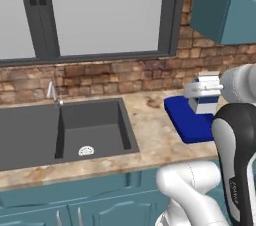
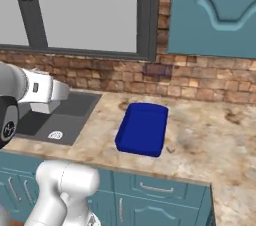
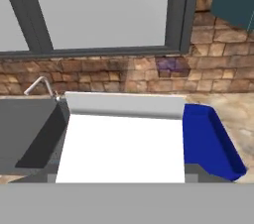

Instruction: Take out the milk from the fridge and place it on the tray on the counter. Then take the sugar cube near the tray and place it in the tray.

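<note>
Glossy white rounded arm (image 1: 192,190) of bulbous link shells, smooth and plastic-looking. Black curved joint segment (image 1: 239,140) edged with a white band, small pale lettering near its lower part, too small to read. Grey-white cylindrical wrist housing (image 2: 30,87) with a small dark marking on its side.

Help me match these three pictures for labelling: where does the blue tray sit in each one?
Left base view: the tray lies right of centre on the counter, partly behind the arm, right of the sink.
Right base view: at the centre, on the counter right of the sink.
Hand view: at the right, beside the white milk.
Shared landmark: the brick wall under the window.
</note>
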